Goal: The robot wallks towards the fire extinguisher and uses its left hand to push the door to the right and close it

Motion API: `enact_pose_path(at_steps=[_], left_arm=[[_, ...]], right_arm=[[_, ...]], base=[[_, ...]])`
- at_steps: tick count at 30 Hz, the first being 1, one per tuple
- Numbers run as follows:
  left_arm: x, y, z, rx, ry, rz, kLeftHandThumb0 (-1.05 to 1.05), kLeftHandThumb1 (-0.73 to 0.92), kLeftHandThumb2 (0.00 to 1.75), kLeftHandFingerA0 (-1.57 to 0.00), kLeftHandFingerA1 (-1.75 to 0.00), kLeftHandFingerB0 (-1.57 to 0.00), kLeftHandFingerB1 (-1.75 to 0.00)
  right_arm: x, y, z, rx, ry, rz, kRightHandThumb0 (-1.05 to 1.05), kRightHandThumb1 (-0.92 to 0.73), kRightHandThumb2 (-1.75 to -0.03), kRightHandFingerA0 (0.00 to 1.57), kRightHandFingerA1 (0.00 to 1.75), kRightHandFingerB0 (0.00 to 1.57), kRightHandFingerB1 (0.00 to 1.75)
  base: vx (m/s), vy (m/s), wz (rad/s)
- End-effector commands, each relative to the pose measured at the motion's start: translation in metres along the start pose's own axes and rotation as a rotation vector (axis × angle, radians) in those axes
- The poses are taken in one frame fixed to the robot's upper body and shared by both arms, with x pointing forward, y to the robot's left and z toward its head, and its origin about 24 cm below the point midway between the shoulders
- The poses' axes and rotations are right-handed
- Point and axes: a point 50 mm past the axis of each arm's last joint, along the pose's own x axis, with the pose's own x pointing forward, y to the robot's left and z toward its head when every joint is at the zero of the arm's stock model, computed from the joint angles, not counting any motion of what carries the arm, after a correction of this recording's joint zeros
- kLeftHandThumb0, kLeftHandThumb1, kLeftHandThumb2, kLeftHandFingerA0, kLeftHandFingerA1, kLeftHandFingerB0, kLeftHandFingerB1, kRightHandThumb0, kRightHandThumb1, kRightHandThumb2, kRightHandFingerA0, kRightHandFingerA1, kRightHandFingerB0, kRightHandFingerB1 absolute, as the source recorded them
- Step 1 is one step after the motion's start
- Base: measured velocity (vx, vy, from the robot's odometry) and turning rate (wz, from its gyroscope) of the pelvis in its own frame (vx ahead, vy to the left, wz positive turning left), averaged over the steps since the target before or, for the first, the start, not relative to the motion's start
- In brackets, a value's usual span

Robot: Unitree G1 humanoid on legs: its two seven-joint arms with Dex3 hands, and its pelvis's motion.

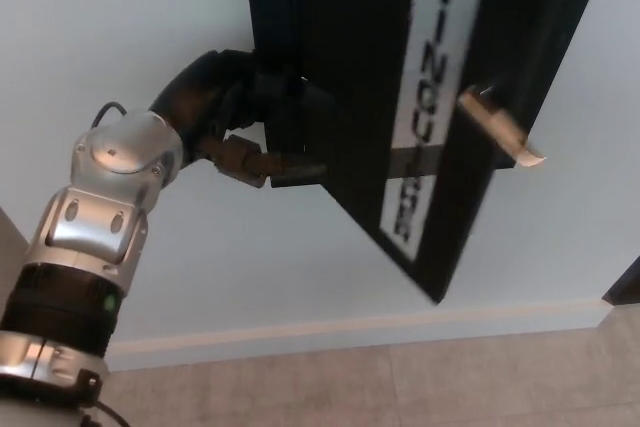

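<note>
Fingers: you see them loosely spread, tips pressed vs. door's left edge; nothing clamped.
Left hand: black, flat against the dark panel, upper-left of frame.
Left arm: silver/black forearm, comes up from bottom-left corner.
Door: black frame, partly swung, angled across the cabinet opening; lower corner hangs free over the wall.
Label strip: white, vertical lettering, on door front.
Handle: metal lever, near door's right edge.
Fire extinguisher: hidden behind door, can't tell.
Wall: pale, w/ baseboard over tiled floor.
</note>
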Motion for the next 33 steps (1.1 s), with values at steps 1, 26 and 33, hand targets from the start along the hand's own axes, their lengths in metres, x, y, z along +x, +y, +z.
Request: enact_pose_path(at_steps=[1,26,33], left_arm=[[0.005,0.002,0.011,0.006,0.014,-0.068,-0.51,0.16,0.5,-0.93,-0.59,-0.82,-0.55],[0.037,-0.065,0.082,-0.182,-0.177,-0.02,-0.56,0.54,0.56,-0.49,-0.5,-0.33,-0.37],[0.054,-0.089,0.123,-0.333,-0.255,-0.042,-0.52,0.6,0.58,-0.34,-0.45,-0.28,-0.36]], right_arm=[[-0.002,-0.001,0.001,-0.017,-0.021,-0.011,-0.62,-0.39,-0.74,0.22,0.54,0.13,0.39],[-0.006,-0.005,-0.006,-0.059,-0.002,-0.008,-0.64,-0.4,-0.74,0.15,0.53,0.13,0.42],[-0.007,0.004,-0.008,-0.033,0.008,0.009,-0.62,-0.39,-0.73,0.19,0.54,0.12,0.39]], base=[[0.0,0.0,0.0],[0.0,0.0,0.0],[0.0,0.0,0.0]])
